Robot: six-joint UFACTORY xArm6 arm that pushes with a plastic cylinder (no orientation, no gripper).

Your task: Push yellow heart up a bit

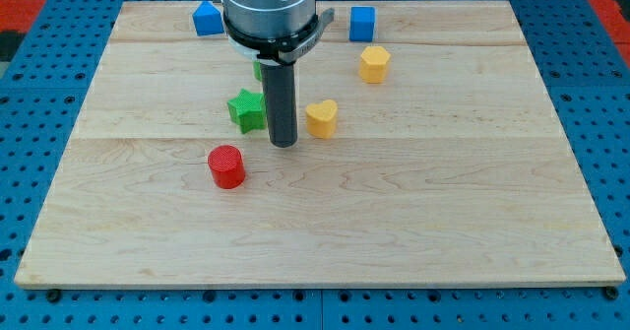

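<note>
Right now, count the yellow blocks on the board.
2. The yellow heart sits just to the view's right of my tip; the yellow hexagon lies nearer the view's top right. My arm may hide others.

Tip (283,144) between star (247,110) and heart (321,118)

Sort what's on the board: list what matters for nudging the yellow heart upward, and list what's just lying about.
For the job:
- yellow heart
- my tip, just to the heart's left, between it and the green star

Lying about:
- green star
- red cylinder
- yellow hexagon
- two blue blocks
- a green piece mostly hidden behind the rod
</note>
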